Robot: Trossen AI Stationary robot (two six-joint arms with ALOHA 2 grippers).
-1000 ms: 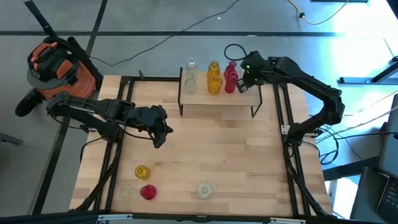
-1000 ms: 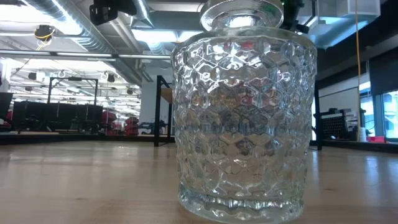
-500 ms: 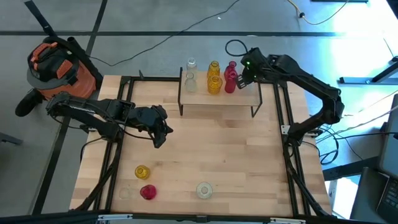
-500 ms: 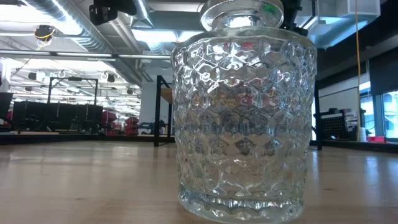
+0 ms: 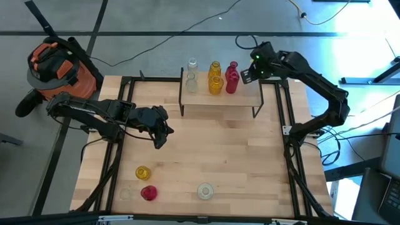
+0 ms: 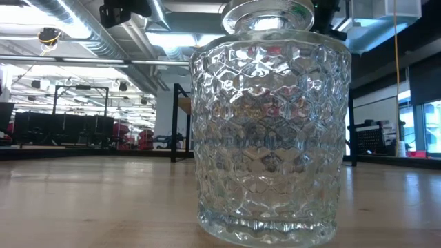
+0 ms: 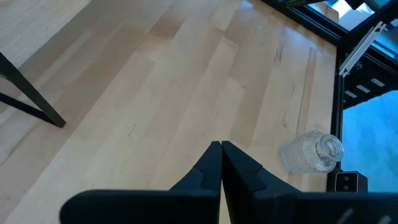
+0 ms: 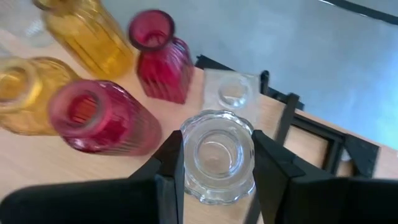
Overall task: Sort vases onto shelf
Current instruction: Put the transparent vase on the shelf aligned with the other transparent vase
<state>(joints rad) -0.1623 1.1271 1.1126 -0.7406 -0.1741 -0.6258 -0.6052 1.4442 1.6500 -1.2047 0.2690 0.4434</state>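
Note:
My right gripper (image 5: 245,74) hovers over the right end of the shelf (image 5: 219,95), shut on a clear vase (image 8: 217,152). Two red vases (image 8: 93,118), two yellow vases (image 8: 93,34) and another small clear vase (image 8: 233,93) stand on the shelf board. Clear vases (image 5: 190,76) stand at the shelf's left end. On the table near the near edge stand a yellow vase (image 5: 142,172), a red vase (image 5: 148,193) and a clear honeycomb vase (image 5: 205,190). My left gripper (image 5: 160,134) is shut and touches nothing, over the table's left half. My right gripper pinches the clear vase between its two fingers (image 8: 171,162), one on each side of the upper body just below the rim (image 8: 189,171). The fingers come from above, slanting down. The vase is upright with its mouth up; whether its base rests on the shelf, I cannot tell.
The honeycomb vase (image 6: 269,131) fills the low view right in front of the camera. A faint clear vase (image 5: 125,194) stands by the table's near left corner. An orange and grey bag (image 5: 53,65) sits beyond the table's far left corner. The table's middle (image 5: 219,147) is bare wood.
My right arm has drawn a little toward the table's far right, away from the red vases on the shelf. The left arm has kept still.

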